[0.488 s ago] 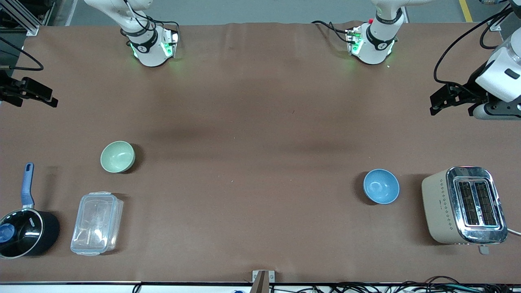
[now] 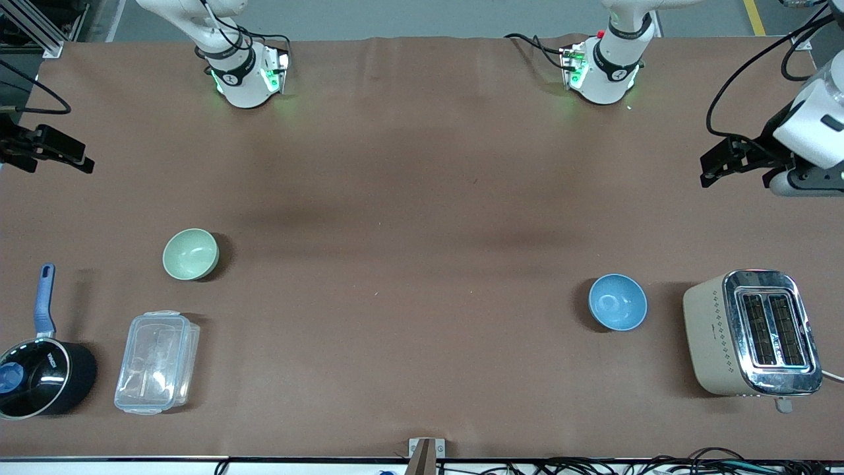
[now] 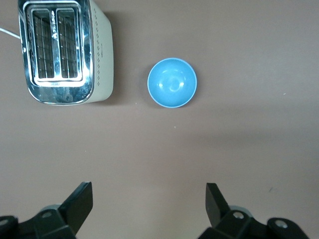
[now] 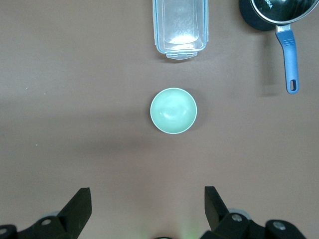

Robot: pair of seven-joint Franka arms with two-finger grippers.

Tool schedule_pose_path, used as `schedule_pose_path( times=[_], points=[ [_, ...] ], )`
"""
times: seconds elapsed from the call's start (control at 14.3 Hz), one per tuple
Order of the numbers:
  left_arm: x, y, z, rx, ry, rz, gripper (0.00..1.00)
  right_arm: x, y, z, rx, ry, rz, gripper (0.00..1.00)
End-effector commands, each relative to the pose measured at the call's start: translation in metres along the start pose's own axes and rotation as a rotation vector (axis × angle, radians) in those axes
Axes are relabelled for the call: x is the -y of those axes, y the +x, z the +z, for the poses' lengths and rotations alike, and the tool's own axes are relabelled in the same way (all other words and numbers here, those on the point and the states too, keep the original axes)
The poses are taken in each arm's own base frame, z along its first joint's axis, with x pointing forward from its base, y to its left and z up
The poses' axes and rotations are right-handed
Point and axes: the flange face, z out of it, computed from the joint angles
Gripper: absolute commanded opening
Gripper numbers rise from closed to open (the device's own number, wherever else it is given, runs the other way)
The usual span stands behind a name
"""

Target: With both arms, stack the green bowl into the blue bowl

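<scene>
The green bowl [image 2: 190, 254] stands upright and empty on the brown table toward the right arm's end; it also shows in the right wrist view [image 4: 173, 110]. The blue bowl [image 2: 618, 302] stands upright and empty toward the left arm's end, next to the toaster; it also shows in the left wrist view [image 3: 172, 82]. My right gripper [image 2: 56, 158] is open and empty, high over the table's edge at the right arm's end [image 4: 147, 194]. My left gripper [image 2: 715, 165] is open and empty, high over the table's edge at the left arm's end [image 3: 149, 191]. Neither gripper touches a bowl.
A beige and chrome toaster [image 2: 752, 333] stands beside the blue bowl, at the left arm's end [image 3: 62, 52]. A clear plastic container [image 2: 157, 361] and a black saucepan with a blue handle [image 2: 39, 376] sit nearer the front camera than the green bowl.
My left gripper has shifted slightly toward the left arm's end of the table. The right gripper and both bowls have not moved.
</scene>
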Motion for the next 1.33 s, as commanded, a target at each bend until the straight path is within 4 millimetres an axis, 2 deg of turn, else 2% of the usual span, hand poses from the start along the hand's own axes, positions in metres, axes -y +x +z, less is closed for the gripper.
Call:
schedule_pose_path(
  times=[0.0, 0.14, 0.21, 0.42, 0.49, 0.63, 0.84, 0.98, 1.12, 1.26],
  points=[
    [0.005, 0.036, 0.055, 0.07, 0.007, 0.003, 1.0, -0.001, -0.004, 0.002, 0.008, -0.012, -0.01, 1.0],
    [0.005, 0.057, 0.096, 0.073, -0.003, 0.002, 1.0, -0.011, -0.002, 0.016, 0.034, -0.022, -0.033, 1.0],
    [0.006, 0.065, 0.123, 0.082, -0.008, -0.001, 1.0, -0.027, 0.002, 0.036, 0.043, -0.021, -0.029, 1.0],
    [0.014, 0.085, 0.2, 0.109, 0.042, -0.022, 1.0, -0.054, 0.016, 0.124, -0.001, -0.024, -0.054, 1.0],
    [0.013, 0.092, 0.228, 0.127, 0.043, -0.017, 1.0, -0.058, 0.017, 0.153, -0.027, -0.027, -0.05, 1.0],
    [0.007, 0.105, 0.271, 0.112, 0.028, -0.028, 1.0, -0.061, 0.011, 0.223, -0.096, -0.053, -0.059, 1.0],
    [0.005, 0.116, 0.316, 0.086, 0.031, -0.044, 1.0, -0.065, 0.011, 0.311, -0.136, -0.076, -0.073, 1.0],
    [0.002, 0.118, 0.34, 0.092, 0.024, -0.039, 1.0, -0.084, 0.017, 0.354, -0.148, -0.092, -0.097, 1.0],
    [0.002, 0.117, 0.358, 0.114, 0.025, -0.037, 0.91, -0.091, 0.011, 0.393, -0.166, -0.104, -0.104, 1.0],
    [0.004, 0.117, 0.371, 0.121, 0.02, -0.039, 0.84, -0.087, 0.006, 0.415, -0.153, -0.104, -0.112, 0.99]
  ],
)
